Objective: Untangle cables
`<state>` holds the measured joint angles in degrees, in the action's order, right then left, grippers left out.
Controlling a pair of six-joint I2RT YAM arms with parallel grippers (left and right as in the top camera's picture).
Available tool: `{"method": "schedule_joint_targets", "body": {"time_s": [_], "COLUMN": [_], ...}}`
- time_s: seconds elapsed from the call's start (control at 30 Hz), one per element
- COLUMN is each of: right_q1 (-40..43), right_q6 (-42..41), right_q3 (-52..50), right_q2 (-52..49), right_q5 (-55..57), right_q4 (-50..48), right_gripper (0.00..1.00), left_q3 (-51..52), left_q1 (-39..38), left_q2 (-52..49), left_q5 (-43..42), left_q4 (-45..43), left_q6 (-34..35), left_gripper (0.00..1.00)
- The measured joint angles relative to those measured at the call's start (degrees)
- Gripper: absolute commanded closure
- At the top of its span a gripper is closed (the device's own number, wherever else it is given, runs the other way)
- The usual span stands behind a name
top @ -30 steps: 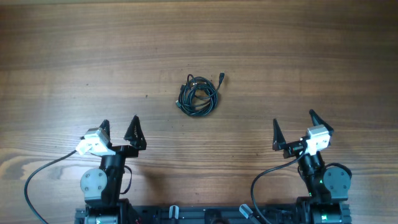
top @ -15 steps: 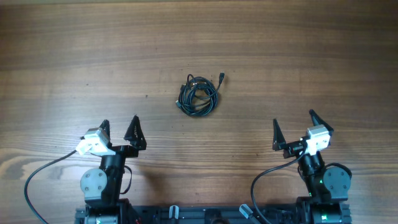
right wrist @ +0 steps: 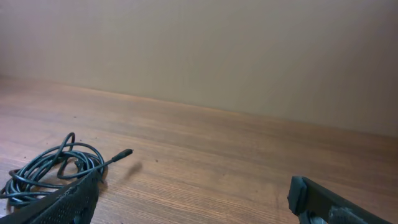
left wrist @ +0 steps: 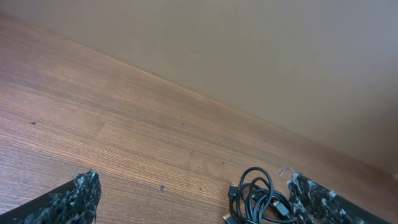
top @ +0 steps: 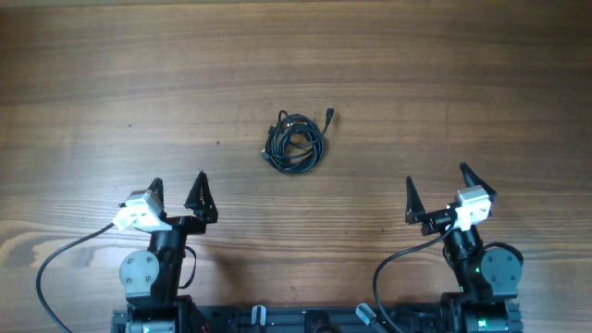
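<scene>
The cables (top: 296,142) lie as one small black tangle of loops in the middle of the wooden table, a plug end sticking out at its upper right. In the left wrist view the cables (left wrist: 258,199) sit low and right, just beside the right fingertip. From the right wrist they show as cables (right wrist: 53,167) at the lower left, one plug pointing right. My left gripper (top: 178,189) is open near the front left, well short of the bundle. Front right, my right gripper (top: 437,183) is open too, holding nothing.
Bare wood-grain table top (top: 444,74) stretches all around the bundle. The arm bases and their thick black cables (top: 55,264) sit along the front edge. A plain beige wall (right wrist: 199,43) rises behind the table's far edge.
</scene>
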<state>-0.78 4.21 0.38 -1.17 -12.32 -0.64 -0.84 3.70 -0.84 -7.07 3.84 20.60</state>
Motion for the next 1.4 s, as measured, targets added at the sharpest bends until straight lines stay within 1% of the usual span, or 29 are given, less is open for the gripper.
{"method": "schedule_joint_targets", "body": {"time_s": [0.27,0.47,0.6,1.07,1.4], "right_q1": [0.0,0.0,0.0,0.0,0.0], "right_q6": [0.0,4.0,5.11,5.14,4.66], "right_q3": [0.0,0.0,0.0,0.0,0.0], "right_q2": [0.0,0.0,0.0,0.0,0.0], "right_q5": [0.0,0.79,0.81,0.24,-6.43], "right_q4": [0.0,0.0,0.0,-0.04,-0.68], "right_gripper": [0.0,0.0,0.0,0.0,0.0], "left_q3": [0.0,0.0,0.0,0.0,0.0], "left_q1": [0.0,0.02,0.0,0.02,0.02], "left_q2": [0.0,0.0,0.0,0.0,0.0], "left_q5": [0.0,0.0,0.0,-0.02,-0.31], "left_q4": [0.0,0.0,0.0,0.0,-0.11], "left_q6": [0.0,0.0,0.0,0.0,0.0], "left_gripper": [0.0,0.0,0.0,0.0,0.0]}}
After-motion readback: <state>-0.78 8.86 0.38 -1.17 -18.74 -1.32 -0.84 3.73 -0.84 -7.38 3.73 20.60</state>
